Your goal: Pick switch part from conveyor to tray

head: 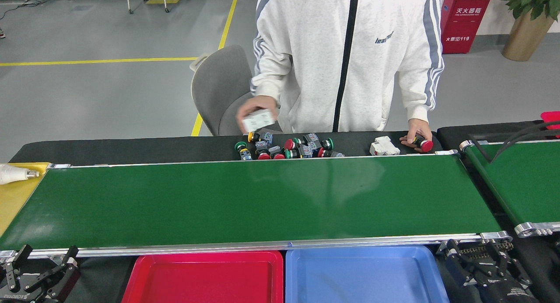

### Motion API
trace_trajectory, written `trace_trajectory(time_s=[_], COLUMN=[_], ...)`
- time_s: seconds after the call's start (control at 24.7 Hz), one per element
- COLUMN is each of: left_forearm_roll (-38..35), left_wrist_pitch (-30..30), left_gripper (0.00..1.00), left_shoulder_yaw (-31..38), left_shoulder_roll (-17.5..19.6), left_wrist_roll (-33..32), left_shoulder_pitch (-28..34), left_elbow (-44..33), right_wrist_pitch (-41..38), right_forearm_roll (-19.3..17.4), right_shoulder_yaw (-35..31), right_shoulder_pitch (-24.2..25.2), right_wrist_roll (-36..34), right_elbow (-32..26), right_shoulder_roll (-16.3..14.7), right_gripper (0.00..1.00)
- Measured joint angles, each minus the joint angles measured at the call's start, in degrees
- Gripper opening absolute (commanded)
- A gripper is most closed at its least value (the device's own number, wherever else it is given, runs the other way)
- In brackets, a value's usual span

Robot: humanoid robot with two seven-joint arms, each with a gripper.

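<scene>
- Conveyor (262, 198): the green belt is bare; no switch part lies on it.
- Switch parts (288, 148): a loose heap of red- and green-capped pushbutton units sits on the black tabletop (131, 150) just past the far rail, about mid-length of the belt. A white unit (384, 146) lies apart to the right of the heap.
- Person: one hand (257, 113) holds a white part above the heap; the other hand (415, 136) rests on a red-capped part near the belt's right end.
- Left tool (39, 272): at the near-left corner, fingers spread wide, holding nothing.
- Right tool (481, 263): at the near-right corner, dark; fingers spread wide, holding nothing.
- Trays: red tray (205, 259) and blue tray (363, 255) sit just below the near rail, both bare.
- Key relation: the parts lie across the full belt width from both tools, roughly midway between them; neither arm is clearly nearer. Judgement: no pick is possible until a part lands on the belt.
</scene>
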Motion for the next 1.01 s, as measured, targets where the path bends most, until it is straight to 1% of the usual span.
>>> trace_trajectory(time_s=[0.16,0.32,0.53,0.69,0.77,0.89,1.01], left_forearm_roll=[0.0,0.3,0.3,0.3,0.3,0.3,0.3], left_wrist_pitch=[0.0,0.0,0.0,0.0,-0.1,-0.3,0.0], left_gripper=[1.0,1.0,1.0,1.0,1.0,1.0,1.0], left_shoulder_yaw=[0.1,0.2,0.5,0.8,0.8,1.7,2.0], left_shoulder_roll=[0.0,-0.1,-0.2,-0.2,-0.2,-0.2,-0.2], left_wrist_roll=[0.3,0.4,0.5,0.6,0.6,0.6,0.6], left_shoulder_pitch=[0.5,0.6,0.8,0.9,1.0,1.0,1.1], left_elbow=[0.2,0.1,0.0,0.0,0.1,0.1,0.2], right_wrist_pitch=[-0.2,-0.2,-0.5,1.8,3.6,6.8,8.4], right_forearm_roll=[0.1,0.3,0.9,3.2,4.8,8.3,9.7], right_shoulder_yaw=[0.5,1.7,3.4,3.6,3.7,3.8,3.8], right_shoulder_pitch=[0.3,0.6,3.4,4.2,4.2,4.2,4.2], right_wrist_roll=[-0.1,-0.1,0.1,0.1,0.2,0.2,0.2], right_elbow=[-1.5,-4.2,-8.4,-9.5,-10.0,-11.1,-11.8], right_shoulder_roll=[0.0,0.0,0.1,1.8,1.9,1.9,1.9], right_gripper=[0.99,0.99,0.99,0.99,0.99,0.99,0.99])
